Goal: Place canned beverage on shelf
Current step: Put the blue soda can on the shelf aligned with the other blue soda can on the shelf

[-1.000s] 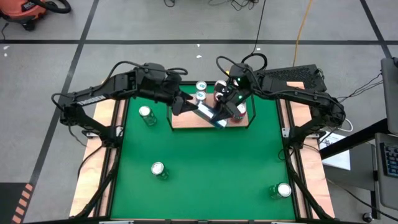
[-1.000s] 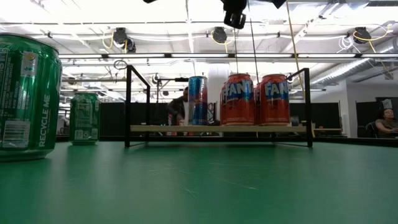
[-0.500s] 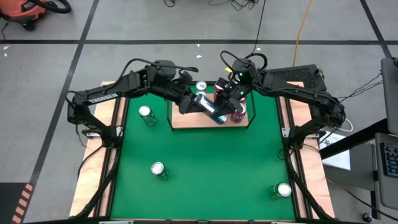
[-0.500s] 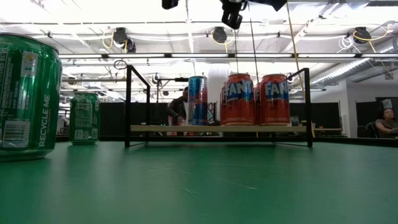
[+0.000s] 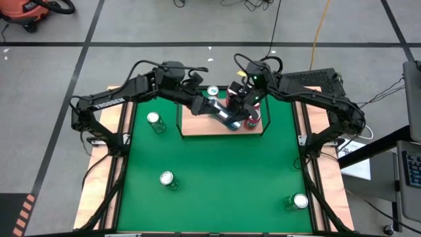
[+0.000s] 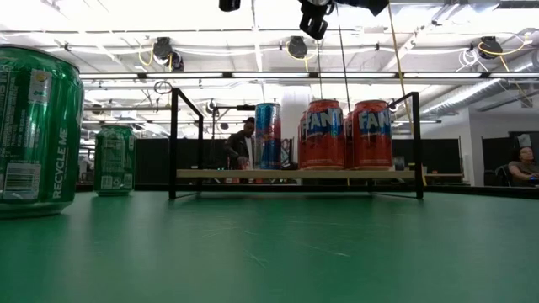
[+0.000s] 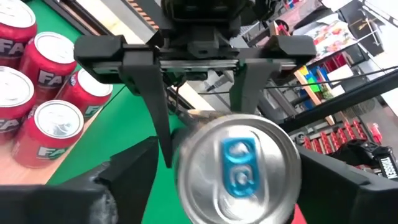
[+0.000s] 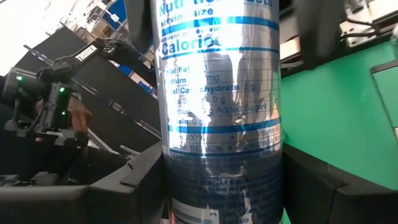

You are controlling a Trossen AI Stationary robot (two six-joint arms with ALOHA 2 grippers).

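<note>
A silver-and-blue can (image 5: 224, 116) hangs tilted in the air over the shelf (image 5: 197, 129), a light-wood board with a black rail. My right gripper (image 5: 237, 107) is shut on it. My left gripper (image 5: 212, 107) is open. Its fingers (image 7: 127, 180) stand on either side of the can's top end (image 7: 237, 167). Several red cans (image 5: 252, 121) and a blue can (image 6: 268, 135) stand upright on the shelf board (image 6: 295, 174). My right gripper pinches the can's side wall (image 8: 217, 168) between its two fingers (image 8: 140, 183), at the end away from the lid. The fingers lie across the can. The can is lifted clear above the shelf, tilted, lid toward my left gripper. My left gripper: I cannot tell whether it touches the can.
Three green cans stand on the green table: far left (image 5: 155, 121), near left (image 5: 167, 179) and near right (image 5: 299, 201). Two show close in the low view (image 6: 38, 126). Pale wooden strips (image 5: 108, 164) run along the table's sides. A person (image 6: 244, 143) stands far behind the shelf.
My left gripper has gone toward the table's right edge, over the shelf, up to the can's lid end. My right gripper has drawn a little toward the far edge with the can, which stays tilted and clear of the shelf.
</note>
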